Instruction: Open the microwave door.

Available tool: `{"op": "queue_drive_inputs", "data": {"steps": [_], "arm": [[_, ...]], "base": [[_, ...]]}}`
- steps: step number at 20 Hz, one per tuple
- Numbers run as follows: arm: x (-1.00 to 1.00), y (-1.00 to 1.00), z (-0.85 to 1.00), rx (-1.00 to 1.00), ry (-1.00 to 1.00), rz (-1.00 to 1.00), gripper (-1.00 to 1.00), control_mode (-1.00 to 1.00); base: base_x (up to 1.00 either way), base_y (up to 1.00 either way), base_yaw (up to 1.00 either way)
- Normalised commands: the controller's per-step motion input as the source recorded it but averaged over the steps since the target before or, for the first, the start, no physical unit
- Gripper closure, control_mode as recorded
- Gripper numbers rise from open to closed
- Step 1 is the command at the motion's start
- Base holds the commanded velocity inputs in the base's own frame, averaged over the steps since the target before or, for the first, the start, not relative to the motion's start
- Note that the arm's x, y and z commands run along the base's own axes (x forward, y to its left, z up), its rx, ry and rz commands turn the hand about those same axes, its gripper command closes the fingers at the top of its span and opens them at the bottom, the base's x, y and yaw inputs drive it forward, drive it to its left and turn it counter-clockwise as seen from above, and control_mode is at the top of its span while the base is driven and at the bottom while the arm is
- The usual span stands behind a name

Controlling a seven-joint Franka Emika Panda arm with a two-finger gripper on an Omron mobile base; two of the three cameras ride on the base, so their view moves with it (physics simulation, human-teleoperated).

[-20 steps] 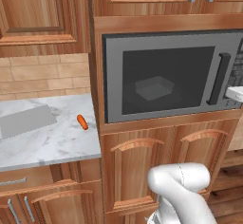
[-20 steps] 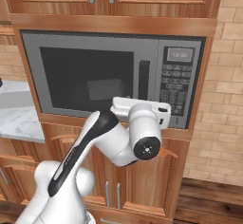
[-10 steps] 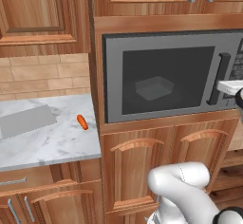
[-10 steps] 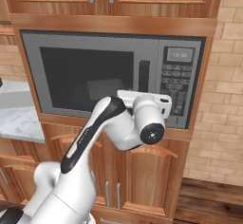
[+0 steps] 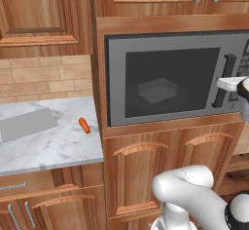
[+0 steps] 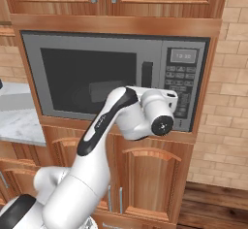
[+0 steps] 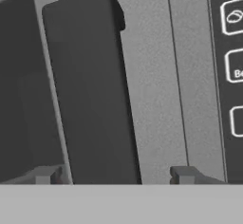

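I have the tool (image 7: pixel 114 174) right up at the microwave (image 5: pixel 177 78), which sits built into the wooden cabinetry just right of the marble counter (image 5: pixel 46 143). The microwave door (image 6: pixel 92 75) is still flush with the frame on every side I can see, so by my reading nothing of the opening itself is done yet.

What is done is the approach. In the hand view the black handle (image 7: pixel 90 90) stands between the two fingertips (image 7: pixel 45 174), one tip on the window side of the handle and the other on the grey strip between the handle and the keypad (image 7: pixel 232 66). The tips are spread apart, with the handle in the gap; I cannot see either pad touching the bar, so I would not call it gripped. From the right base view the wrist sits just in front of the handle's lower part, hiding it.

Left to do, as I judge it: pinch the handle, then pull so the door swings out on its hinge at the edge away from the handle. A small orange thing (image 5: pixel 84 125) lies on the counter, well apart from the handle and out of the way.
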Motion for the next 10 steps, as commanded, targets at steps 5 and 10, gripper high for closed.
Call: {"op": "queue_drive_inputs", "data": {"steps": [5, 10], "arm": [[0.43, 0.00, 0.00, 0.00, 0.00, 0.05, -1.00, -1.00], [0.21, 0.00, 0.00, 0.00, 0.00, 0.02, 1.00, -1.00]], "base": [[0.00, 0.00, 0.00], [0.00, 0.00, 0.00]]}}
